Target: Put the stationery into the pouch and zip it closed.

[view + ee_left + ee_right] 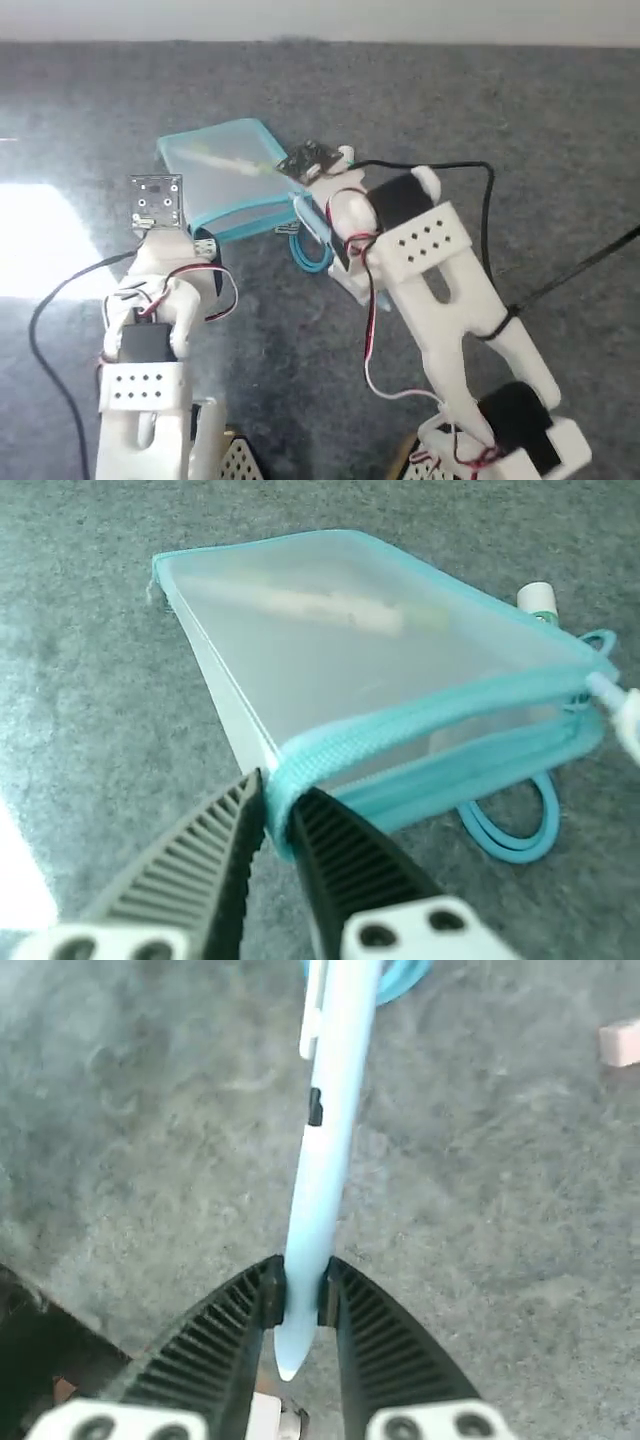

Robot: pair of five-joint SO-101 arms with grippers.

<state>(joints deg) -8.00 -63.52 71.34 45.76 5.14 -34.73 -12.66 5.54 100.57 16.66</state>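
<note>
Two grippers closed, each on something. Toward 7 o'clock on the grey, felt-like tabletop [520, 110]: left gripper [275, 795], ribbed black jaws pinched shut on the zip-side corner of the pouch [380, 660], with only a thin fold of teal tape between them. Lies near 11 o'clock, mouth end held up off the table by the left gripper: frosted soft film edged in teal fabric, a pale stick-shaped item [320, 605] already inside, zip edge seemingly parted. Just off its 4 o'clock corner, a teal strap loop [510, 825] flat on the tabletop. Further right, right gripper [300, 1285] clamped on the nose end of the pen [335, 1110], pale blue, smooth round plastic with a clip, tail aimed toward that loop. Apart from the pen, a small pinkish block [622, 1040], perhaps an eraser. Likely troubles from here: snagging the pen's tail or clip on the loop or the zip teeth instead of finding the mouth; shoving the limp pouch and tearing the corner out of so slight a pinch; letting the slick barrel pivot or slide, held as it is near one end; collapsing the soft mouth shut before entry.
</note>
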